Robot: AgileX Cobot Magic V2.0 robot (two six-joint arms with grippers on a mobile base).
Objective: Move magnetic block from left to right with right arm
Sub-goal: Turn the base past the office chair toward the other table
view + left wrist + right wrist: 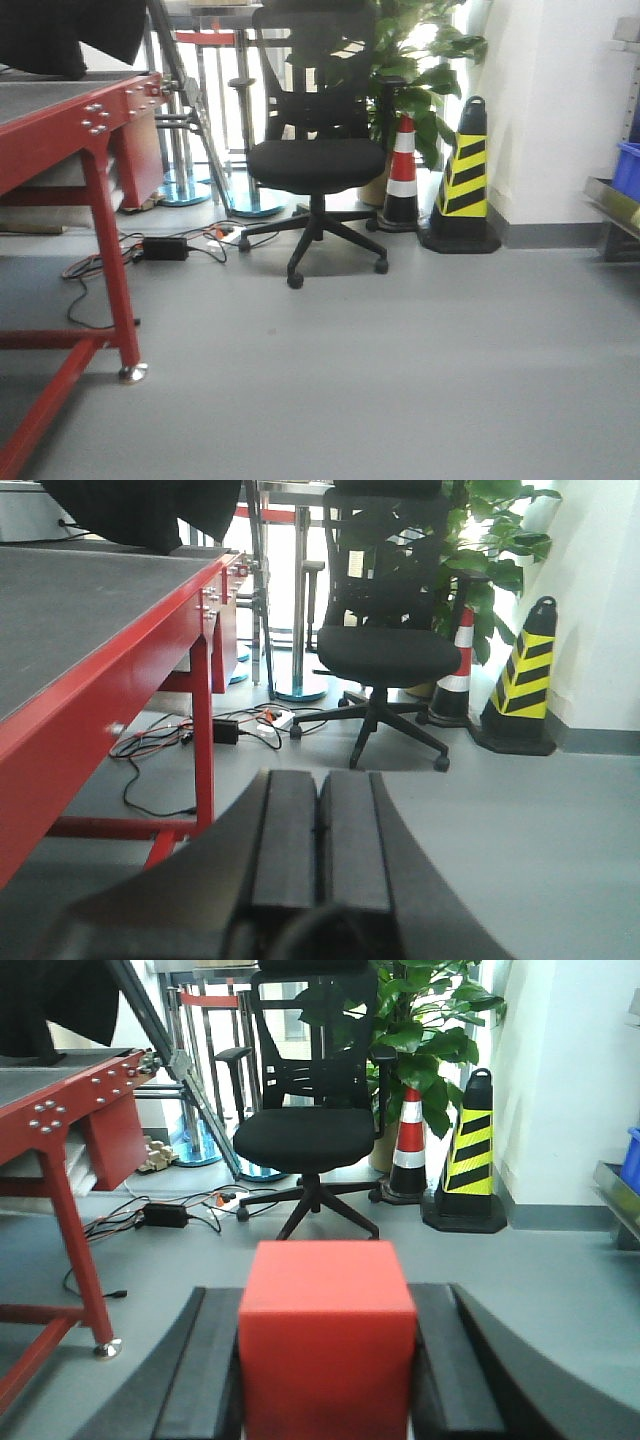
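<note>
The magnetic block (pixel 327 1335) is a plain red cube filling the lower middle of the right wrist view. My right gripper (pixel 327 1360) is shut on it, one black pad pressed against each side face, and holds it above the grey floor. In the left wrist view my left gripper (pixel 320 830) is shut, its two black pads meeting with nothing between them, low beside the red table (pixel 120 690). Neither gripper shows in the front-facing view.
A red-framed table (pixel 60 120) with a dark top stands at the left. Ahead are a black office chair (pixel 315 150), cables and a power brick (pixel 165 248) on the floor, a red-white cone (pixel 402 170), a yellow-black cone (pixel 465 175) and a plant.
</note>
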